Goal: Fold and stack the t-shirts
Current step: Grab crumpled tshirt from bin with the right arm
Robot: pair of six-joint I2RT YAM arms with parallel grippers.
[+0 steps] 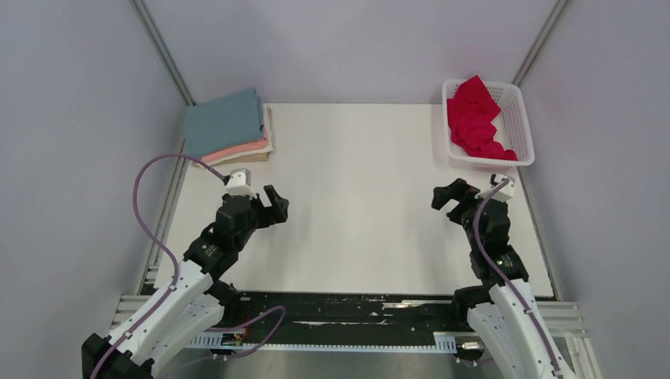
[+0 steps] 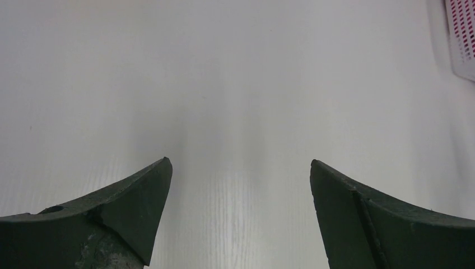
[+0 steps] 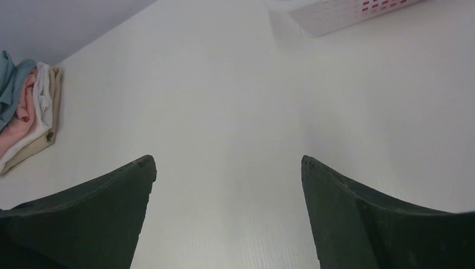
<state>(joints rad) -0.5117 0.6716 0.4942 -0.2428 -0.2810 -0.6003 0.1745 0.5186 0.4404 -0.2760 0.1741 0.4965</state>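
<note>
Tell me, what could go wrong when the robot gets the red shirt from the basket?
The red shirt is bunched up in the white basket, poking above its rim; pulling it out might snag the mesh and drag the basket.
The open right gripper may pinch several crumpled layers, so the shirt may not spread flat.
The folded stack sits in the table's far corner; a clumsy drop could knock it crooked.

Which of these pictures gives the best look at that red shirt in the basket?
The top view: the crumpled red shirt lies in the white basket, seen openly from above. Both wrist views catch only an edge of the basket, with specks of red through its mesh.
</note>
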